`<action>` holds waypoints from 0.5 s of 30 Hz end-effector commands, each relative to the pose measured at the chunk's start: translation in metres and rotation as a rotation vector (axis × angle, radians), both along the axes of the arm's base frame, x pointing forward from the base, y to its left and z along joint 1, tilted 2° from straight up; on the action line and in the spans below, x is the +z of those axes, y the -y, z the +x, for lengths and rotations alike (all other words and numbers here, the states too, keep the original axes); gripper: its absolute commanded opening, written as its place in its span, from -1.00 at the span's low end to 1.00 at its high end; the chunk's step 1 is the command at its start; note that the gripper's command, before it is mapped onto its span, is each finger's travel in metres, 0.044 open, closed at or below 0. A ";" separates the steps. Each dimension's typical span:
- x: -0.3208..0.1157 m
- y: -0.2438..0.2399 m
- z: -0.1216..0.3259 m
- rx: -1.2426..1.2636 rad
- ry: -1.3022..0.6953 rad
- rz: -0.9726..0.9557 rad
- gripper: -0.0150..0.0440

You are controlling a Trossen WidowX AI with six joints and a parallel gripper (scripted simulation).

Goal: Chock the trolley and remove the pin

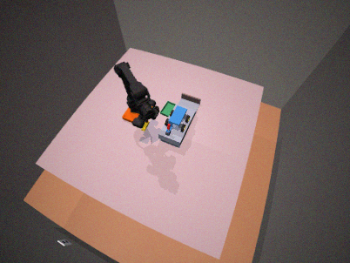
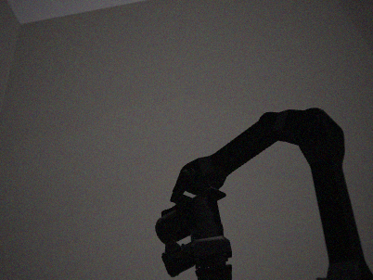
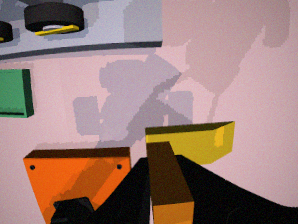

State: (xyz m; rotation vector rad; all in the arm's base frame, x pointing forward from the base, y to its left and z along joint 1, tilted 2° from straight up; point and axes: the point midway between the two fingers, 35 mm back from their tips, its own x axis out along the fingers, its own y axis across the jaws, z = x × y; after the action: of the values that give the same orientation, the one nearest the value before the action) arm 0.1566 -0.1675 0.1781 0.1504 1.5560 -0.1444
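My gripper (image 1: pixel 142 124) (image 3: pixel 160 163) is shut on the orange handle of the yellow chock (image 1: pixel 145 126) (image 3: pixel 192 146). The chock is held beside the ramp (image 1: pixel 171 139) (image 3: pixel 137 25), on the green tray's side and clear of the ramp. The trolley (image 1: pixel 178 114), with a blue top, stands on the ramp; two of its dark wheels show at the top left in the wrist view. The red-headed stop pin (image 1: pixel 169 126) stands at the trolley's near end in the top view. The green tray (image 1: pixel 168 109) (image 3: pixel 14 93) lies beside the ramp. The exterior view shows only the dark arm, its fingertips out of frame.
An orange block (image 1: pixel 129 115) (image 3: pixel 75 170) with dark holes lies beside and partly under the arm. A brown wall (image 1: pixel 191 98) stands across the ramp's far end in the top view. The arm's shadow falls between the chock and the ramp.
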 end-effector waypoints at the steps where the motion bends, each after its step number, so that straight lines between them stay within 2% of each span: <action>1: -0.002 -0.014 0.007 -0.015 -0.005 0.006 -0.49; 15: -0.001 -0.058 0.033 -0.022 -0.002 0.011 -0.49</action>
State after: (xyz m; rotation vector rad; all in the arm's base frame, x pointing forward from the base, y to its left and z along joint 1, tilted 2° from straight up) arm 0.1855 -0.1212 0.1788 0.1674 1.5521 -0.1598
